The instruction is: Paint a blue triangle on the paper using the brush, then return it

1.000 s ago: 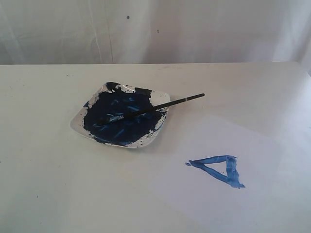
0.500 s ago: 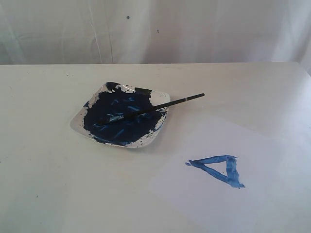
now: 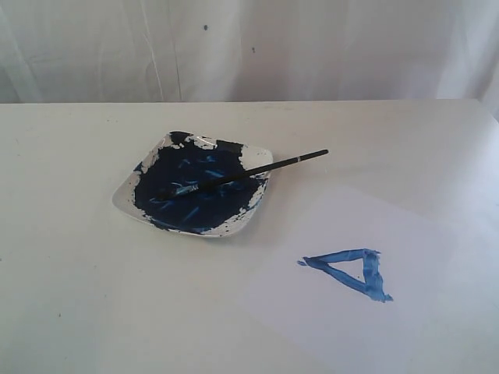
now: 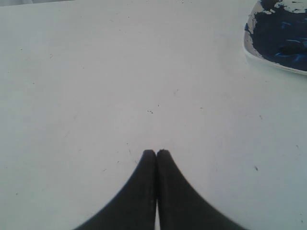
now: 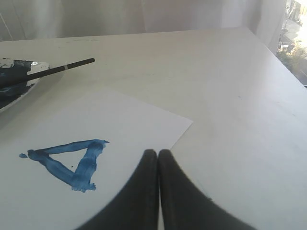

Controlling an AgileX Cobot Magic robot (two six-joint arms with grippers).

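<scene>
The brush [image 3: 242, 174] lies across the square dish [image 3: 123, 199], with its bristle end in the dark blue paint and its black handle projecting past the rim. The paper [image 3: 351, 327] is a flat white sheet beside the dish. It carries the blue triangle [image 3: 371, 273], an uneven painted outline.

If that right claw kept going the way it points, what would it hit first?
Probably the large white sheet of paper, near its corner; the shut right gripper points beside the painted blue triangle, not at it. Beyond lies only bare white table. Height unclear.
</scene>
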